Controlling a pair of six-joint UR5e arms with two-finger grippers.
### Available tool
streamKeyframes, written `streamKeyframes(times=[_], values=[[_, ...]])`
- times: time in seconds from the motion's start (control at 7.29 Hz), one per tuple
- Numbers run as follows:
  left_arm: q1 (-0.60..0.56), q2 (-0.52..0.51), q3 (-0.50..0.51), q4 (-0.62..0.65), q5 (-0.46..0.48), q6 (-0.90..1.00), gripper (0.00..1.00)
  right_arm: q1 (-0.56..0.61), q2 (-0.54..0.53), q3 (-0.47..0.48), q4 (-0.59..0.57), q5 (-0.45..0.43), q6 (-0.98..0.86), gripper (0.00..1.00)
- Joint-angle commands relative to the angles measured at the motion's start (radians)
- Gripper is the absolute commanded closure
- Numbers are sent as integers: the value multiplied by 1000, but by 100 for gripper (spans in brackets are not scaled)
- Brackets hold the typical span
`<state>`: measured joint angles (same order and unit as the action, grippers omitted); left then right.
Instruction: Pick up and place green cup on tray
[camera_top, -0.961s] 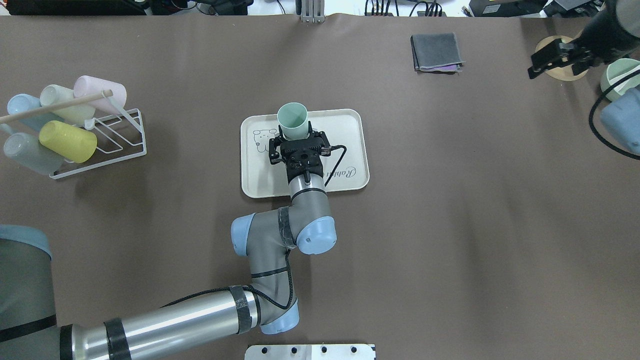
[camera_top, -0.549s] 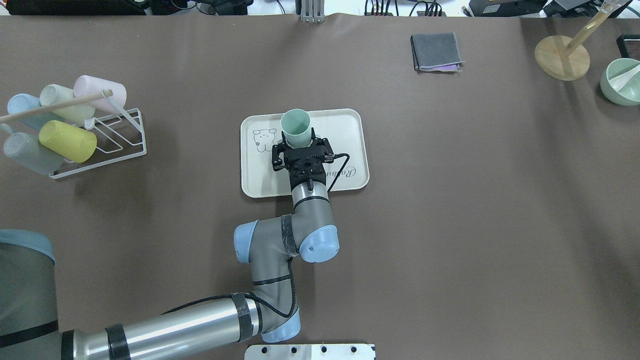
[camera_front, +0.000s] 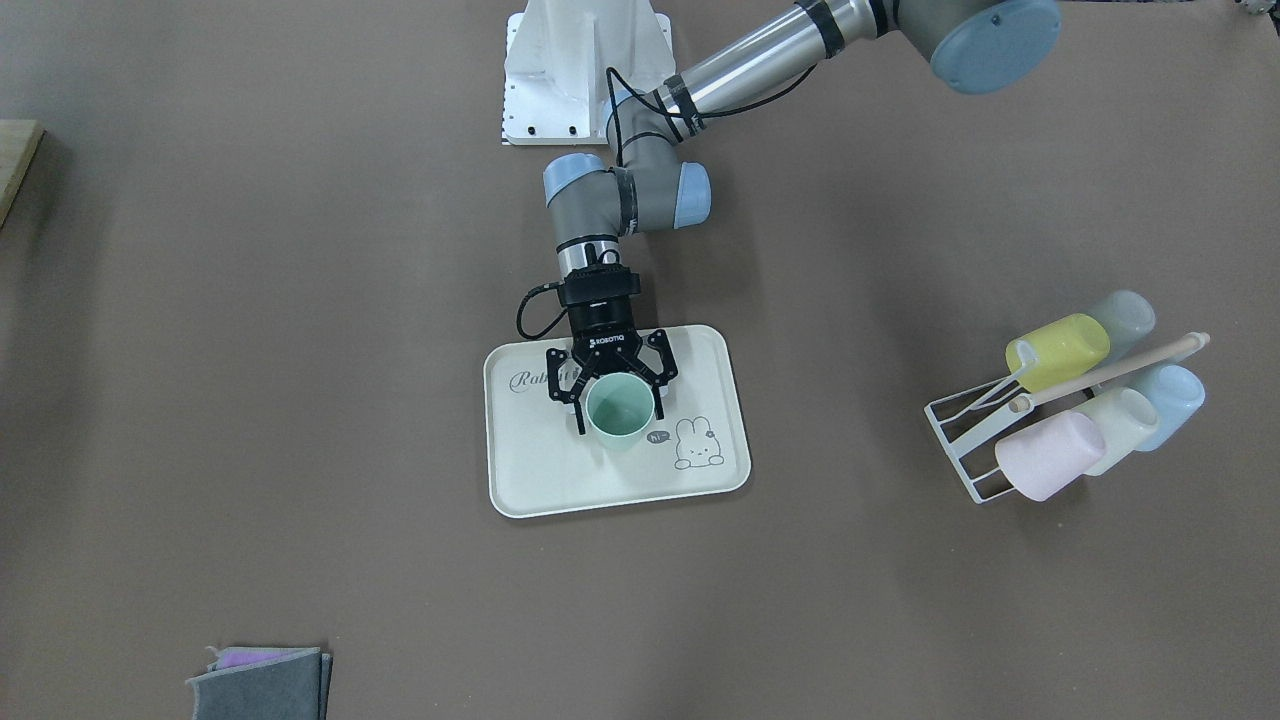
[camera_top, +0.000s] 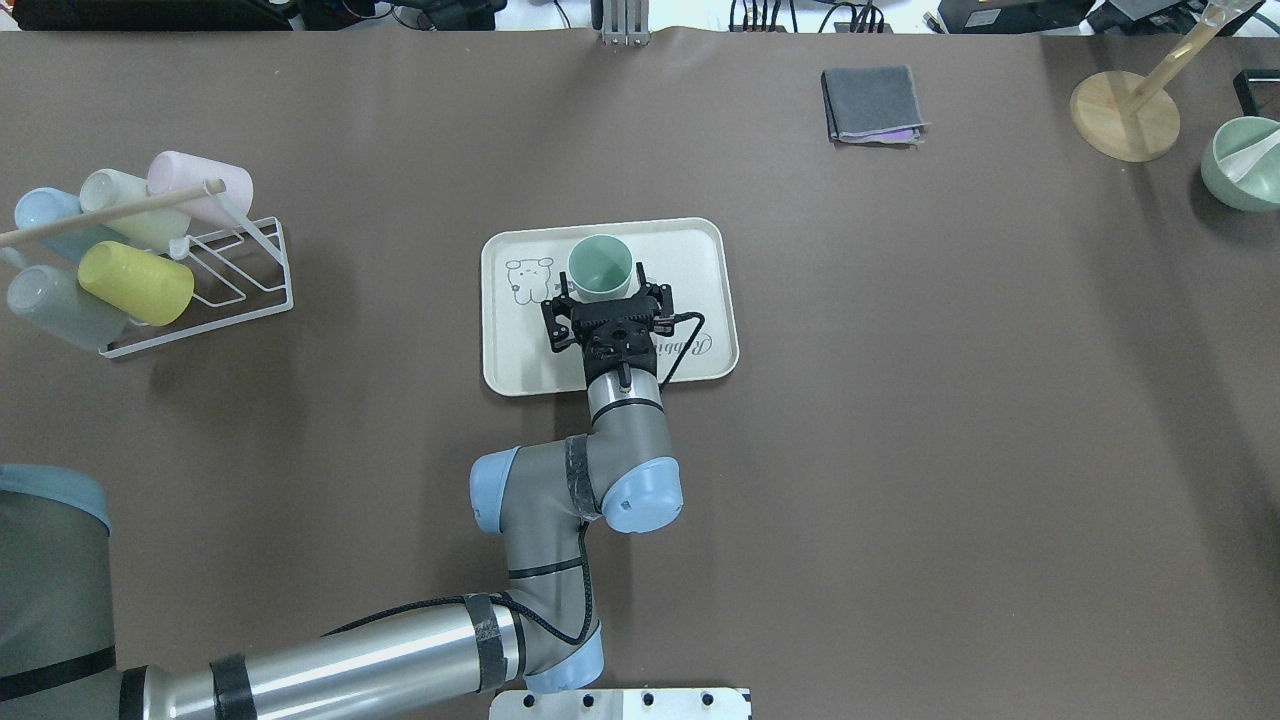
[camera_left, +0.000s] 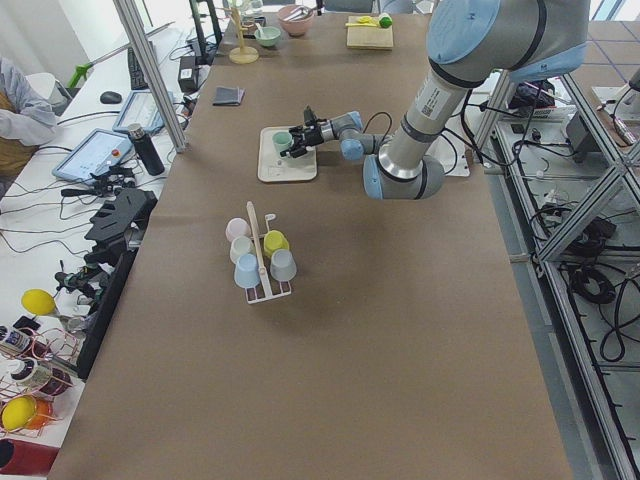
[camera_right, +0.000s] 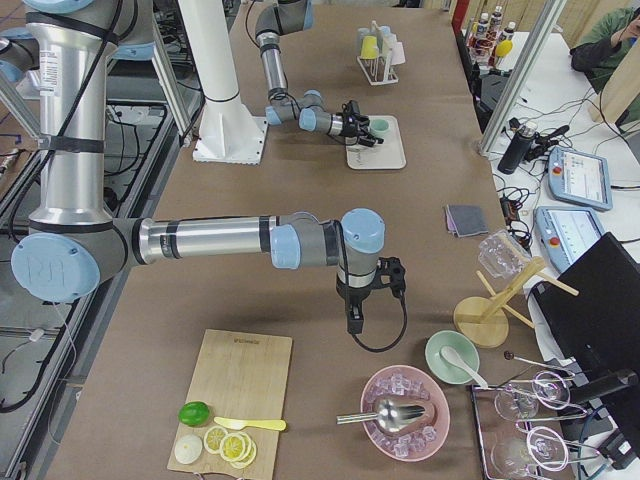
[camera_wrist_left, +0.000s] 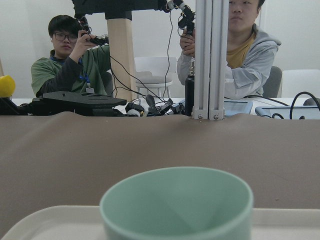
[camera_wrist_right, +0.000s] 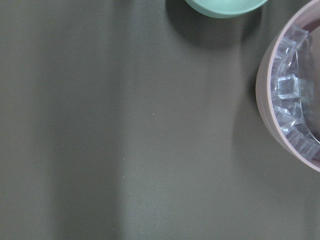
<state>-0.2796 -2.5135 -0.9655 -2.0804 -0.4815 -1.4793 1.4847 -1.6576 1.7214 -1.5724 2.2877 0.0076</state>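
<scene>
Front-facing view: the left claw (camera_front: 620, 420) is reaching low over the tray (camera_front: 560, 480). The green cup (camera_front: 620, 405) is standing upright on the tray between its fingers (camera_front: 579, 405), which are sitting close on both sides. I cannot tell whether they are pressing on it or just clear of it.

Overhead view: the cup is showing mouth up just ahead of the claw's body, with the bunny drawing (camera_top: 527, 280) lying off to the claw's left.

Left wrist view: the cup's rim is filling the bottom centre, directly ahead of the claw.

Right side view: the right claw (camera_right: 352, 326) is pointing down above the table (camera_right: 400, 250); I cannot tell whether it is spread or closed.

Right wrist view: a pink bowl of ice (camera_wrist_right: 265, 100) is lying off to the right.
</scene>
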Motion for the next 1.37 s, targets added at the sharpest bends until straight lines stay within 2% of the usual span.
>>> streamKeyframes(times=[0.0, 0.27, 0.55, 0.69, 0.96, 1.1, 1.24], values=[[4, 54, -129, 25, 36, 13, 1, 9, 5, -57, 0, 18, 2, 0], [4, 97, -217, 20, 43, 89, 1, 9, 15, -57, 0, 18, 8, 0], [-10, 101, -274, 22, 31, 99, 1, 11, 19, -8, 0, 64, 203, 0], [-51, 105, -336, 22, -61, 193, 1, 20, 9, 16, -7, 62, 204, 0], [-137, 184, -550, 23, -343, 543, 1, 25, -11, 8, -9, 59, 213, 0], [-238, 240, -635, 25, -534, 750, 1, 26, -19, 15, -9, 56, 215, 0], [-380, 251, -637, 25, -762, 898, 1, 70, -34, 20, -8, 56, 213, 0]])
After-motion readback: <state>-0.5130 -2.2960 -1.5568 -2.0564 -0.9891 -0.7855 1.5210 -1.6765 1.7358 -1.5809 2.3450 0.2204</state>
